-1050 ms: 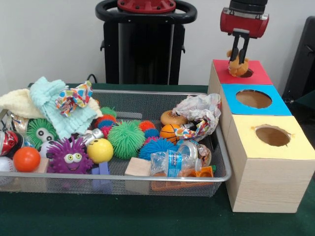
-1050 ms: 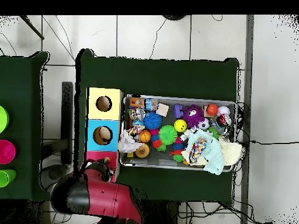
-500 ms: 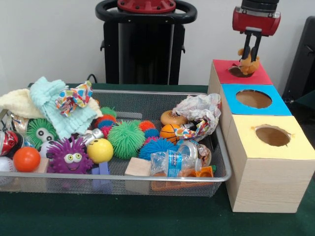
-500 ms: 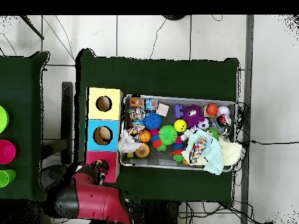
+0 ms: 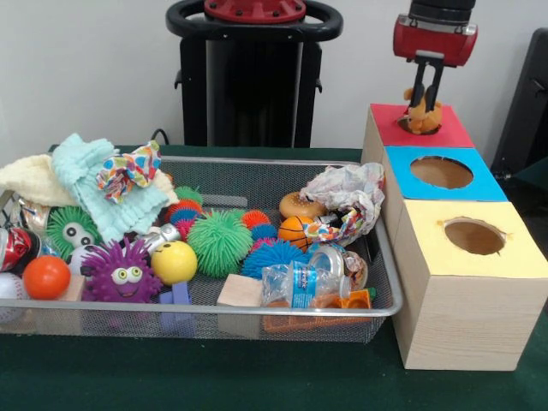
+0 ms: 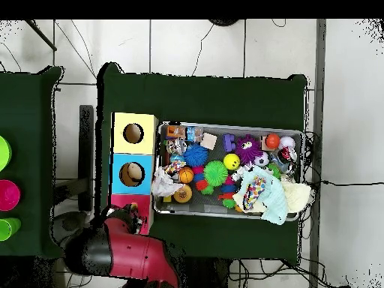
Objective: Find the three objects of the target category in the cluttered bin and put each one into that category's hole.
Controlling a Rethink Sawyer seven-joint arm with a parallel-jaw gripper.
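Gripper closed on small orange-brown plush toy, held over the hole of the red-topped wooden box. Plush looks light, soft, squashy; pinch its body mid-bulk. Wire-mesh bin alongside, crowded.

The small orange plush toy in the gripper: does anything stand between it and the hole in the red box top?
Nothing visible does. The small orange plush toy, held in the black gripper, hangs right at the hole in the red box top.
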